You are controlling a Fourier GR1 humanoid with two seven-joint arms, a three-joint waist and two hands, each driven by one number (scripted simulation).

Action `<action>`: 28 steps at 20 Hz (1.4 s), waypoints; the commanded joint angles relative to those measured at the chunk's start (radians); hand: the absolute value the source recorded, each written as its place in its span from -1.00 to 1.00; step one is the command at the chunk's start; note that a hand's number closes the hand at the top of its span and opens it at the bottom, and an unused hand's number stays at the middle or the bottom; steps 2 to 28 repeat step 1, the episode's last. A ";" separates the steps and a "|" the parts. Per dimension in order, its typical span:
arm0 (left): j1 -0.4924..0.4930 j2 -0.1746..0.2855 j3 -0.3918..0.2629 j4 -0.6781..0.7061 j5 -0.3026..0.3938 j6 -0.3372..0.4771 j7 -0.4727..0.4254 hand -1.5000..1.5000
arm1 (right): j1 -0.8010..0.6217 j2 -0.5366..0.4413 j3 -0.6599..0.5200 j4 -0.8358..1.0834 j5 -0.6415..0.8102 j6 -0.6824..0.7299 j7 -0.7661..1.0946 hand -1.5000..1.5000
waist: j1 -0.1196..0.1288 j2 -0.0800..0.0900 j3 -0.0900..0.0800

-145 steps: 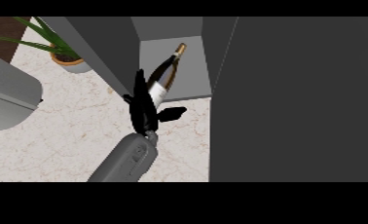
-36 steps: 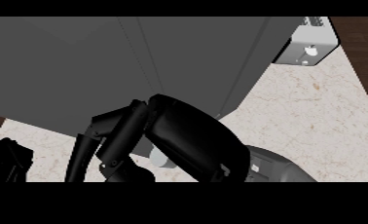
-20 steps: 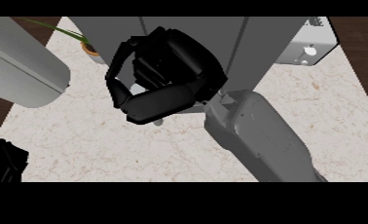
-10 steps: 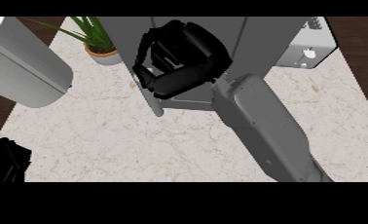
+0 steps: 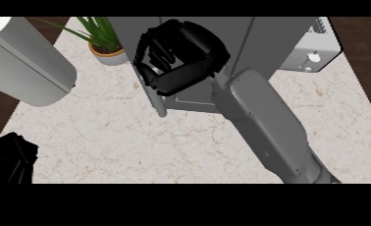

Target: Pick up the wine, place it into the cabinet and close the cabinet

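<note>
Counting what shows: one cabinet (image 5: 279,38), one potted plant (image 5: 107,48), one large rounded grey body (image 5: 33,72), one pale box with small holes (image 5: 311,48), and two black hands over one marbled counter (image 5: 145,146). The right hand (image 5: 177,58) lies against the cabinet's front, its grey forearm (image 5: 268,122) running down and to the right from it to the lower edge. The back of the hand is turned upward, the fingers are curled in toward the palm and the thumb is folded across beneath them; nothing can be seen inside the curl. Just below the hand and a little to its left, a thin upright handle of the cabinet door (image 5: 159,104) sticks out. The plant stands to the hand's left, the rounded grey body further left, and the pale box well off to its right, beyond the cabinet. The left hand (image 5: 14,158) is only a dark shape far down and to the left, cut by the frame, and its state cannot be told. The wine cannot be made out: the hand and door cover the cabinet's front
</note>
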 commanded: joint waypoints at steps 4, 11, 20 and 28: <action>0.021 -0.013 -0.010 0.005 -0.002 -0.020 -0.014 1.00 | -0.053 -0.075 -0.129 0.145 0.011 -0.057 -0.010 1.00 | -0.005 0.042 0.011; 0.021 -0.013 -0.010 0.005 -0.002 -0.020 -0.014 1.00 | -0.053 -0.075 -0.129 0.145 0.011 -0.057 -0.010 1.00 | -0.005 0.042 0.011; 0.021 -0.013 -0.010 0.005 -0.002 -0.020 -0.014 1.00 | -0.053 -0.075 -0.129 0.145 0.011 -0.057 -0.010 1.00 | -0.005 0.042 0.011; 0.021 -0.013 -0.010 0.005 -0.002 -0.020 -0.014 1.00 | -0.053 -0.075 -0.129 0.145 0.011 -0.057 -0.010 1.00 | -0.005 0.042 0.011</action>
